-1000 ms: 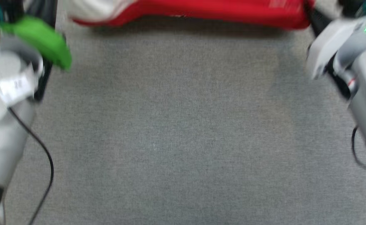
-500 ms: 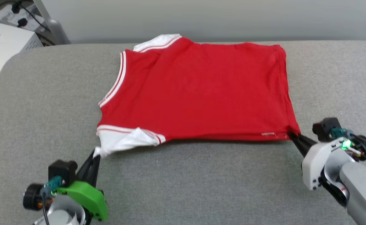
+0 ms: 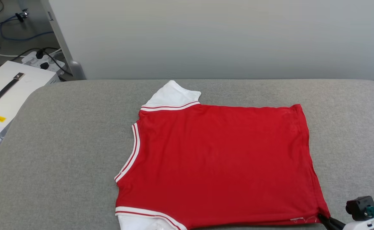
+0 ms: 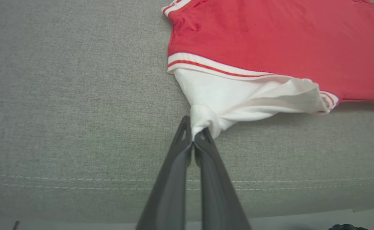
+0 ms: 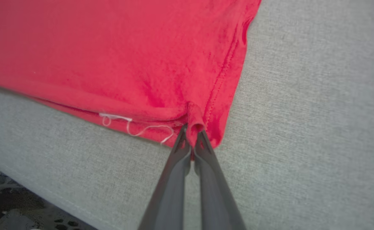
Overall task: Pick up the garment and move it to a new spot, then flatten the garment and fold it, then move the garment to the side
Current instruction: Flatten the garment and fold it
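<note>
The shirt [image 3: 218,159] lay flat mid-frame on the desk [image 3: 62,143], left jaws clamped on its white sleeve [image 4: 238,102], right jaws on a hem corner [image 5: 214,124]. Moved and flattened, likely; fold and side move not yet done.

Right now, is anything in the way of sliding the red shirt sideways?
Nothing visible. The left hand pinches the shirt's white sleeve; the right hand pinches its hem corner on the gray surface.

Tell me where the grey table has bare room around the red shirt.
Widest: grey fabric table left of the red white-sleeved T-shirt. Narrower strips behind it and to its right. Crowded near edge: left gripper and right gripper pinch it.
</note>
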Controlling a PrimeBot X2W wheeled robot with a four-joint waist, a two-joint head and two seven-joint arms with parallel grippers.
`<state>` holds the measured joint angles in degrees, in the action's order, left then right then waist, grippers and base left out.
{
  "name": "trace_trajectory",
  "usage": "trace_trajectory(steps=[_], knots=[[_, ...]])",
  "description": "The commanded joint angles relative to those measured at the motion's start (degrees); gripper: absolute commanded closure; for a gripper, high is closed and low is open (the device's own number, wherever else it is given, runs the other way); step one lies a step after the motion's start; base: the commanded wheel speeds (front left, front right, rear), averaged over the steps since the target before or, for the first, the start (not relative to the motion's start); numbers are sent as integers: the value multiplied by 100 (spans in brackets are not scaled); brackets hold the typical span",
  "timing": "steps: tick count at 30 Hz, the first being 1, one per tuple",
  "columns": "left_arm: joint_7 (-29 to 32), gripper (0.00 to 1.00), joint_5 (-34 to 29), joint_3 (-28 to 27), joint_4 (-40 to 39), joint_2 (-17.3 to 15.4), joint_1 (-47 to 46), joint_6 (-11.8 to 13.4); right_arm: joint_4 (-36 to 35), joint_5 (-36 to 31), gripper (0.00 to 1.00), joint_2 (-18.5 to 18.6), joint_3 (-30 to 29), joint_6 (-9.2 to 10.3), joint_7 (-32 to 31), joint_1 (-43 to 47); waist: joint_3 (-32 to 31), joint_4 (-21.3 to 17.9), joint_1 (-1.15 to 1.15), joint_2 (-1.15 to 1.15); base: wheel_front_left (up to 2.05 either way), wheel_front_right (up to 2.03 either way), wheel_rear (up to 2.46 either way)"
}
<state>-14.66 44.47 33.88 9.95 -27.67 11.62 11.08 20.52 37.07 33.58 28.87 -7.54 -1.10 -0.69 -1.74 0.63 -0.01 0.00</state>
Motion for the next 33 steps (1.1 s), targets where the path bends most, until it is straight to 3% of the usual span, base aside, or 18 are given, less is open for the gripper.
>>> trace_trajectory(steps=[1, 9, 20, 33], knots=[[-23, 100, 12, 8, -22, 14, 68, 27, -129, -47, 100, 32, -159, 5, -103, 179, 5, 12, 1, 0, 0, 0, 0], [1, 100, -187, 2, -43, -110, -483, -104, -722, -274, 100, -179, -873, 5, -634, 501, 208, 16, 1, 0, 0, 0, 0], [292, 100, -675, 56, 306, -264, -2365, -632, -1453, -551, 100, -363, -1402, 5, -1132, -452, 1057, -210, 1, 0, 0, 0, 0], [274, 100, -792, 70, 1993, -5, -4075, -1336, -628, -612, 100, -507, -1122, 5, -1401, -1962, 2027, -319, 1, 0, 0, 0, 0]])
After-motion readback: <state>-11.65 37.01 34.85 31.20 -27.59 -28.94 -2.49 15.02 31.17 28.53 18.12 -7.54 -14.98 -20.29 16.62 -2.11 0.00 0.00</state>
